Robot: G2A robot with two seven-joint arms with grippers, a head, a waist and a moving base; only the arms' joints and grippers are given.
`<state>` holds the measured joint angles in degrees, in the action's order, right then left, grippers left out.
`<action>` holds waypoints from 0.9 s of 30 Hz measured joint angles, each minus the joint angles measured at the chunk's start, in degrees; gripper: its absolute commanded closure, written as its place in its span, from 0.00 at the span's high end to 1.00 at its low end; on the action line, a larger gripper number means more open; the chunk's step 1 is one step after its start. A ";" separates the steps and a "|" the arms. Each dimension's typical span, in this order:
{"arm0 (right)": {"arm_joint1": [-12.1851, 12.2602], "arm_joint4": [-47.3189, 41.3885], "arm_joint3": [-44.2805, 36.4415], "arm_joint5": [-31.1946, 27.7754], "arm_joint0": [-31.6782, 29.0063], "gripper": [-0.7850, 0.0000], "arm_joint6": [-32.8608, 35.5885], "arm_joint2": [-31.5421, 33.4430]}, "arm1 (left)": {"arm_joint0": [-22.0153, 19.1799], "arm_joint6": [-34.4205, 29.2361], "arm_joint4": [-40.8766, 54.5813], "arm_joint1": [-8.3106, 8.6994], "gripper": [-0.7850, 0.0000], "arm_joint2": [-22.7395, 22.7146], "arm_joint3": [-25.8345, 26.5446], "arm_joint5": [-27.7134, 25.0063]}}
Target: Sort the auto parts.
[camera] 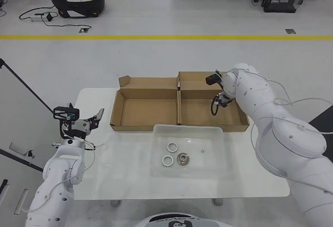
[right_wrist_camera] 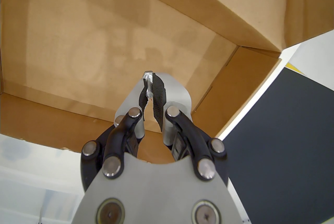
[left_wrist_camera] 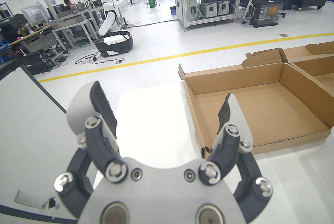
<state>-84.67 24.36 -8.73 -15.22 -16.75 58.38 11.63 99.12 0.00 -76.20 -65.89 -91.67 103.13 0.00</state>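
My right gripper [right_wrist_camera: 150, 90] is shut on a small silver bolt [right_wrist_camera: 148, 84], held above the floor of the right cardboard box [right_wrist_camera: 65, 34]; in the top view that gripper [camera: 216, 106] hangs over the same box [camera: 234, 116]. The left cardboard box [camera: 146, 110] holds nothing. A clear plastic tray [camera: 212, 133] in front of the boxes holds two white rings [camera: 171, 147], [camera: 167, 160], a metal hub [camera: 183, 158] and a tiny part [camera: 202, 151]. My left gripper [camera: 86, 122] stands open over the table's left side, nothing between its fingers [left_wrist_camera: 104, 105].
The white table [camera: 127, 170] has bare room left of the tray and in front of it. A tilted white panel [camera: 13, 102] stands beyond the table's left edge. A dark mat [right_wrist_camera: 287, 144] lies on the floor past the right box.
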 measured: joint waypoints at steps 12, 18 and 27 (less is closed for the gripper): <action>0.02 0.72 0.06 0.08 -1.77 0.00 0.23 1.14 | 0.00 0.00 0.00 0.00 1.00 0.00 0.00 0.00; 0.04 1.37 0.04 0.05 -2.45 0.00 0.31 1.58 | 0.00 0.00 0.00 0.00 1.00 0.00 0.00 0.00; 0.07 2.00 0.13 -0.15 -3.18 0.16 0.36 2.39 | 0.00 0.00 0.00 0.00 1.00 0.00 0.00 0.00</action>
<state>-84.60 26.36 -8.61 -15.37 -19.93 58.74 14.02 99.12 0.00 -76.20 -65.89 -91.67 103.13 0.00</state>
